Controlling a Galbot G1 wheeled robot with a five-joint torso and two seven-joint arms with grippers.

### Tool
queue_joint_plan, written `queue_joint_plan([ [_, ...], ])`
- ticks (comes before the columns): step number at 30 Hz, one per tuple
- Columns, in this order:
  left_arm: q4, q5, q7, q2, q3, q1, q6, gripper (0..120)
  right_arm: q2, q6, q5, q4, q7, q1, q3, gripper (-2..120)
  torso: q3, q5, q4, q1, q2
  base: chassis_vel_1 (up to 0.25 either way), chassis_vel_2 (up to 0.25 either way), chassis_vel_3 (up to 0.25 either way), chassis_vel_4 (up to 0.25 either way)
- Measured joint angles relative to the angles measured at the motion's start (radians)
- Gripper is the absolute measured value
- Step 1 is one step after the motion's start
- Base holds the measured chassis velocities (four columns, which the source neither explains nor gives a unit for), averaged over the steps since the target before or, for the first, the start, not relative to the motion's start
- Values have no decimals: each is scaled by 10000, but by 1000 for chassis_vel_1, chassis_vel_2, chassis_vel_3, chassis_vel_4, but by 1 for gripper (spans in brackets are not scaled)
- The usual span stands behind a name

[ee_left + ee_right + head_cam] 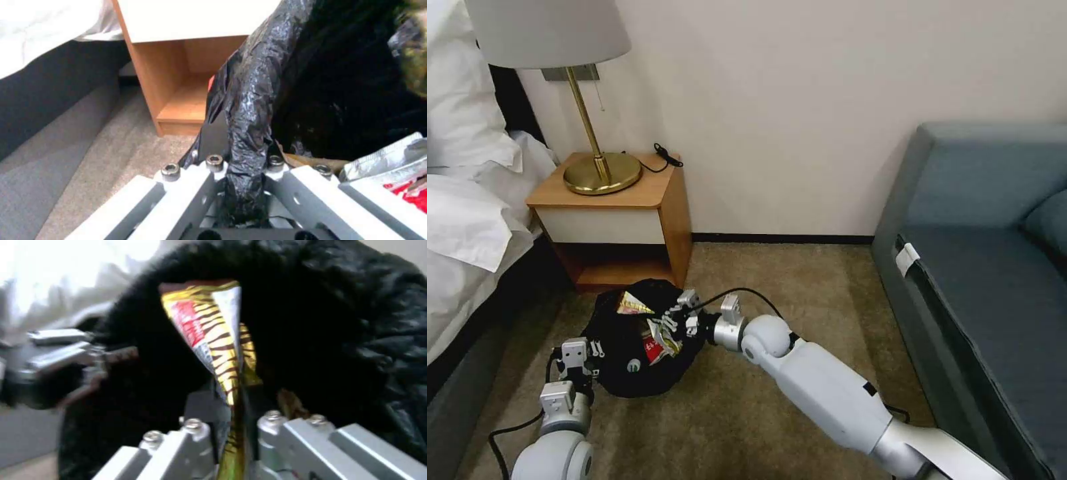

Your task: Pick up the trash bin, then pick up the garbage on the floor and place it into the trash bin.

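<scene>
The trash bin (627, 373), lined with a crinkled black bag, sits low over the carpet in front of the nightstand. My left gripper (589, 355) is shut on its near-left rim, and the left wrist view shows the bag's edge (245, 133) pinched between the fingers. My right gripper (675, 319) reaches over the bin's mouth from the right. It is opening to let go of a piece of garbage, a gold wrapper with dark stripes (222, 350), which hangs inside the black bag (347, 323). A red-and-white packet (656, 348) and a yellowish wrapper (632, 305) lie in the bin.
A wooden nightstand (620, 213) with a brass lamp (602, 175) stands just behind the bin. The bed (467, 220) runs along the left and a blue-grey sofa (987, 267) along the right. Open carpet (800, 287) lies between them.
</scene>
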Motion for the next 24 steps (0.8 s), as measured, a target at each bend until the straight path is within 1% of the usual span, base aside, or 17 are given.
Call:
queue_joint_plan([
  [1, 1, 3, 5, -12, 1, 10, -6, 0, 5, 29, -141, 32, 370, -35, -69, 22, 0, 0, 1, 0, 0, 0, 0, 0, 0],
  [2, 4, 6, 7, -31, 10, 21, -11, 0, 13, 64, -321, 113, 681, -78, -122, 25, 0, 0, 1, 0, 0, 0, 0, 0, 0],
  [3, 4, 6, 7, -31, 10, 21, -11, 0, 13, 64, -321, 113, 681, -78, -122, 25, 0, 0, 1, 0, 0, 0, 0, 0, 0],
  [4, 5, 7, 12, -58, 29, 34, -14, 0, 13, 97, -515, 211, 832, -120, -140, 32, 0, 0, 1, 0, 0, 0, 0, 0, 0],
  [6, -9, 10, 17, -87, 50, 59, -16, 0, -1, 210, -898, 305, 913, -197, -149, 40, 0, 0, 0, 0, 0, 0, 0, 0, 0],
  [7, -9, 10, 17, -87, 50, 59, -16, 0, -1, 210, -898, 305, 913, -197, -149, 40, 0, 0, 0, 0, 0, 0, 0, 0, 0],
  [8, -23, 12, 17, -96, 51, 74, -17, 0, -14, 274, -1077, 351, 925, -237, -149, 47, 0, 0, 0, 0, 0, 0, 0, 0, 0],
  [10, -37, 13, 17, -111, 37, 106, -31, 0, -45, 355, -1299, 452, 946, -310, -147, 53, 0, 0, 0, 0, 0, 0, 0, 0, 0],
  [11, -37, 13, 17, -111, 37, 106, -31, 0, -45, 355, -1299, 452, 946, -310, -147, 53, 0, 0, 0, 0, 0, 0, 0, 0, 0],
  [13, -39, 3, 14, -127, -10, 154, -62, 0, -105, 439, -1499, 622, 967, -401, -135, 64, 0, 0, 0, 0, 0, 0, 0, 0, 0],
  [15, -39, -30, 3, -161, -42, 200, -100, 0, -173, 460, -1551, 853, 1017, -506, -126, 73, 0, 2, 1, 0, 0, 0, 0, 0, 0],
  [16, -38, -51, 0, -185, -48, 220, -113, 0, -200, 461, -1552, 964, 1087, -556, -116, 77, 0, 1, 0, 0, 0, 0, 0, 0, 0],
  [17, -38, -51, 0, -185, -48, 220, -113, 0, -200, 461, -1552, 964, 1087, -556, -116, 77, 0, 1, 0, 0, 0, 0, 0, 0, 0],
  [19, -27, -96, -16, -246, -51, 250, -134, 0, -231, 465, -1524, 1176, 1220, -638, -58, 87, 0, 1, 0, 0, 0, 0, 0, 0, 0],
  [20, -27, -96, -16, -246, -51, 250, -134, 0, -231, 465, -1524, 1176, 1220, -638, -58, 87, 0, 1, 0, 0, 0, 0, 0, 0, 0],
  [22, -18, -193, -73, -331, -57, 282, -150, 0, -257, 449, -1347, 1415, 1305, -718, 104, 96, 0, 1, 1, 0, 0, 0, 0, 0, 0],
  [24, -18, -275, -118, -362, -57, 303, -150, 0, -266, 428, -1230, 1540, 1325, -755, 207, 99, 0, 1, 0, 0, 0, 0, 0, 0, 0],
])
